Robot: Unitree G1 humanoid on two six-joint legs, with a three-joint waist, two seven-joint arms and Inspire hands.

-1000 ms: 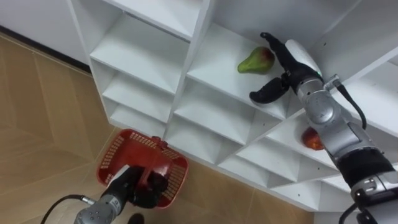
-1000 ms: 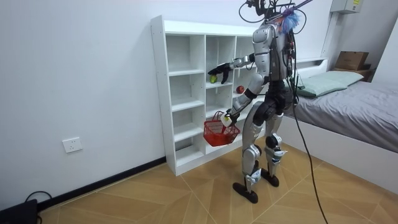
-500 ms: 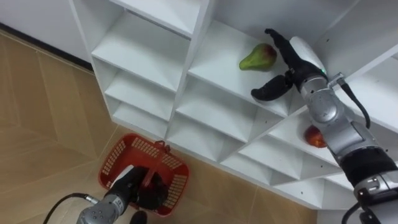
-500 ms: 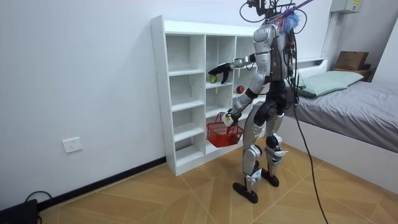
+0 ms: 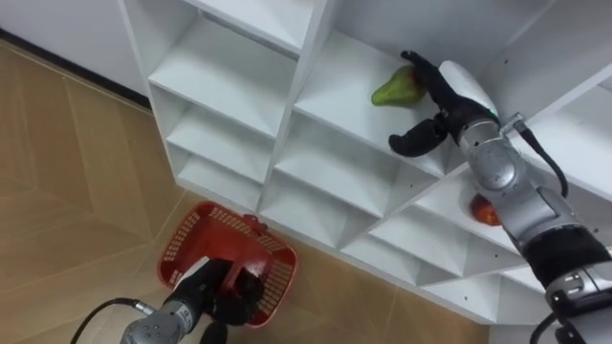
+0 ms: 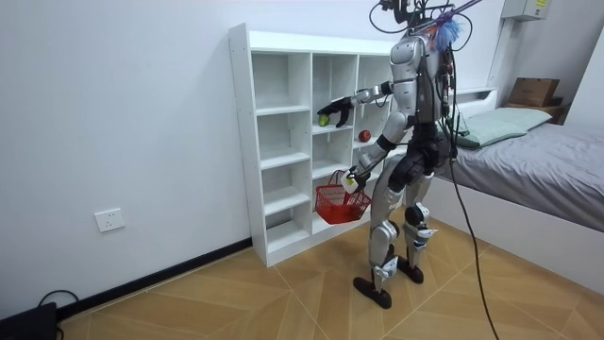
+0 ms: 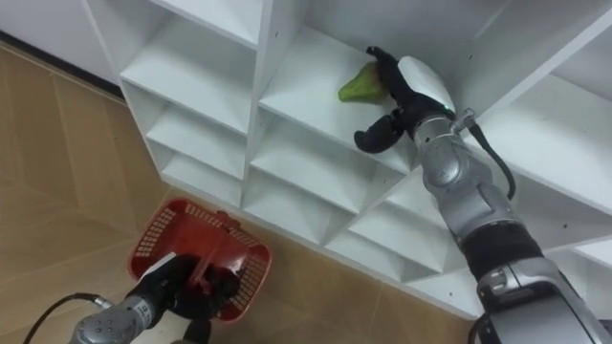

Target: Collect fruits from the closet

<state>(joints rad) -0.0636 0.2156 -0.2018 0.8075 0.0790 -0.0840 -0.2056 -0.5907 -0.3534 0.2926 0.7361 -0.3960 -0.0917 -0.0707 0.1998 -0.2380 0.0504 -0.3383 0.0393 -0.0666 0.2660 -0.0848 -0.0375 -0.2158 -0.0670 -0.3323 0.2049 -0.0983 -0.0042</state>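
Note:
A green pear point(image 5: 392, 90) with a red blush lies on a shelf of the white closet point(image 5: 306, 76). My right hand point(image 5: 457, 88) is at the pear's right end, open: its dark fingers point(image 5: 418, 69) reach over the fruit and the thumb hangs spread out near the shelf edge. One compartment lower and to the right, a red apple point(image 5: 481, 210) shows partly behind my forearm. My left hand point(image 5: 208, 289) is low down, shut on the handle of a red mesh basket point(image 5: 229, 250). In the room view I stand facing the closet point(image 6: 283, 142), with the basket point(image 6: 337, 202) at thigh height.
The closet's other compartments point(image 5: 229, 67) are bare white. Wooden floor point(image 5: 67, 182) lies to my left and below. In the room view a bed point(image 6: 528, 161) stands behind me at the room view's right, and a wall socket point(image 6: 110, 220) is low on the wall.
My right hand has barely moved, and its fingers still lie over the pear's end. The basket in my left hand has shifted slightly to the right in the room view.

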